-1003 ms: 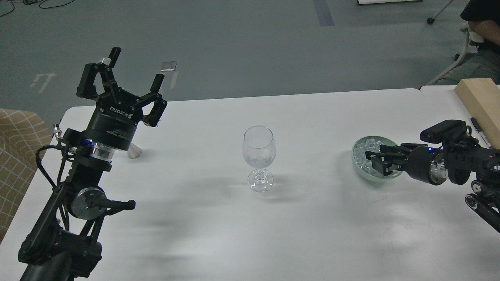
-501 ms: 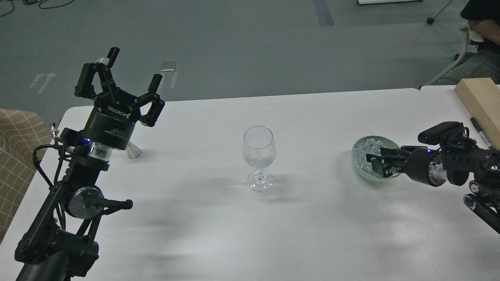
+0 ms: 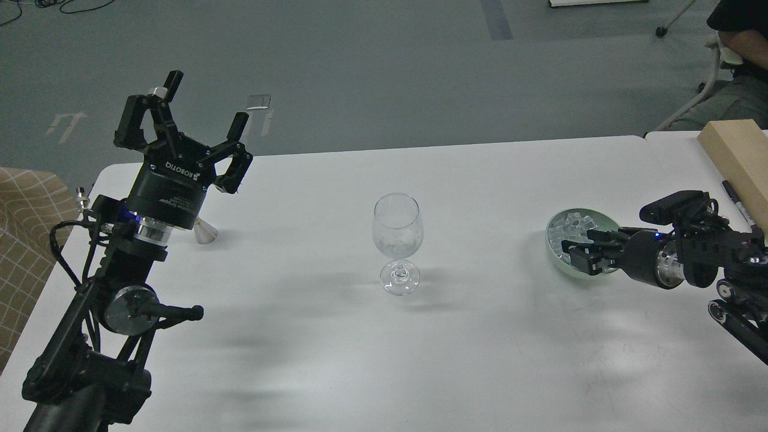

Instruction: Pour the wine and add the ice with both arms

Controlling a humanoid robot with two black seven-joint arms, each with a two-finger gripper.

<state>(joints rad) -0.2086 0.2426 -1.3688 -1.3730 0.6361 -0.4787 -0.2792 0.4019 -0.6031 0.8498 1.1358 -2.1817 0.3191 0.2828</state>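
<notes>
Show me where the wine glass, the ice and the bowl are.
wine glass point(image 3: 397, 231), head view, on its bowl.
ice point(image 3: 570, 230), head view, on the cubes.
bowl point(image 3: 549, 235), head view, on its left rim.

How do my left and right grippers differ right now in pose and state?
The left gripper is raised, pointing up and away, fingers spread open and empty. The right gripper is low and slants downward, reaching into the bowl of ice, its fingers partly open; a grasp cannot be told. The left is away from any object, and the right is at the bowl. Both are black.

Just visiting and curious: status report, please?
Left gripper raised, jaws open, empty. Right gripper in the ice bowl, grip unclear. Wine glass upright, apart. Nothing in the way.
</notes>
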